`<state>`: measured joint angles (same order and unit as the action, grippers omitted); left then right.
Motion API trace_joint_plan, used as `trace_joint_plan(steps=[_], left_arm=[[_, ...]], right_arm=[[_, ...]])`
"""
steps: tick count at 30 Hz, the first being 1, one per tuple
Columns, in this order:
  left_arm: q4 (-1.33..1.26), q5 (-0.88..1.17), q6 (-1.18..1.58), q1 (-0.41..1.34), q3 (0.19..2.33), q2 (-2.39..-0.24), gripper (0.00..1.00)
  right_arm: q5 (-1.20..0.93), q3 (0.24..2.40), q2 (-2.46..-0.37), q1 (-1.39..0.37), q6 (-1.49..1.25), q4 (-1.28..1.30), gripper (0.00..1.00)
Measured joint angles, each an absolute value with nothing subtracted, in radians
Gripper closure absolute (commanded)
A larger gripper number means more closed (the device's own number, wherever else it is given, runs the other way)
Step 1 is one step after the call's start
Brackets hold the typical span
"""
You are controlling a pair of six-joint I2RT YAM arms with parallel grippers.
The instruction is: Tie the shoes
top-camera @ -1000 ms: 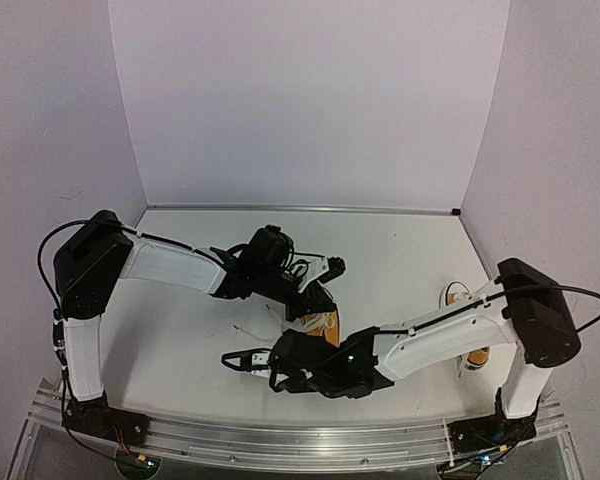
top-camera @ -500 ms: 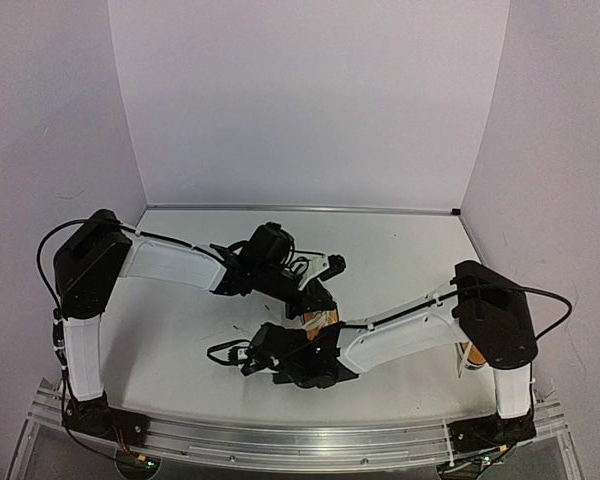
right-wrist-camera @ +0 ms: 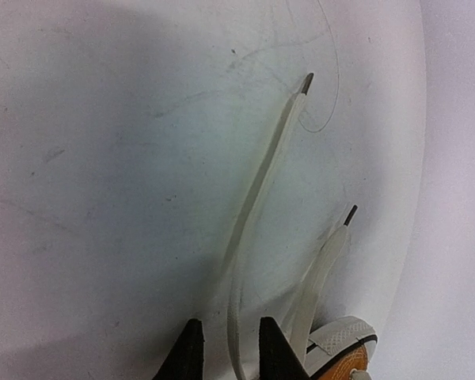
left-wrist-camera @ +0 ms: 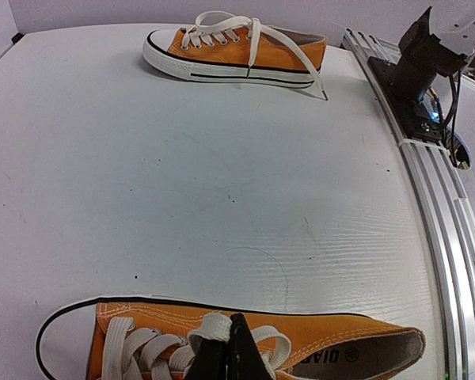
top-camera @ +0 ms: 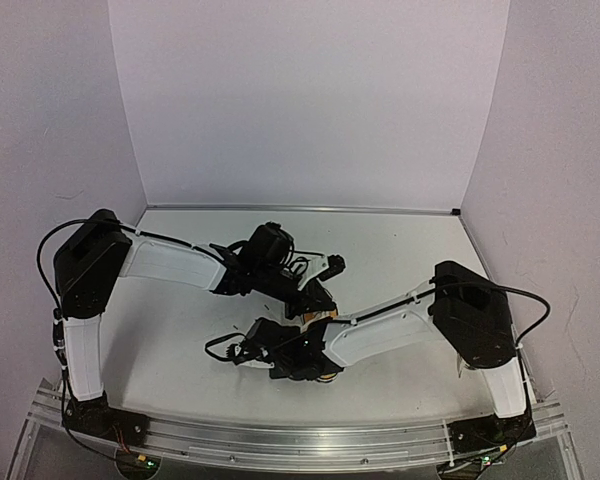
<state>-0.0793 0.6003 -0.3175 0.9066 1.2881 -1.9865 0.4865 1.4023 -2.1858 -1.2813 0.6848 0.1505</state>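
Jaws: left gripper shut amid the shoe's laces, right gripper slightly parted astride a loose lace. Limp, light and flat, it probably wants a firm pinch partway along.

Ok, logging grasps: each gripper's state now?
Left gripper: shut on the white flat lace of the orange canvas sneaker.
Right gripper: open, loose lace between its jaws.

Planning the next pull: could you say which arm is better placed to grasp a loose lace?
Probably right: right gripper, open, straddles a loose lace; left gripper is shut at the shoe.
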Motion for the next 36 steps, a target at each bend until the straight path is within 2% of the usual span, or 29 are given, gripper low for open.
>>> trace_joint_plan(steps=[5, 14, 24, 31, 36], left_arm=[[-0.078, 0.6, -0.318, 0.904, 1.288, -1.987, 1.0], [-0.078, 0.6, -0.318, 0.9, 1.288, -1.999, 1.0], [-0.078, 0.6, -0.318, 0.899, 1.296, -2.018, 1.0], [-0.078, 0.601, -0.317, 0.897, 1.308, -2.022, 1.0], [-0.077, 0.6, -0.318, 0.897, 1.31, -2.022, 1.0]], right_arm=[[0.485, 1.423, -2.206, -1.274, 0.692, 0.155, 1.0], [0.476, 1.393, -2.175, -1.27, 0.647, 0.197, 1.0], [0.373, 1.297, -1.913, -1.268, 0.547, 0.23, 1.0], [0.332, 1.269, -1.888, -1.268, 0.508, 0.236, 1.0], [0.316, 1.144, -1.779, -1.268, 0.435, 0.252, 1.0]])
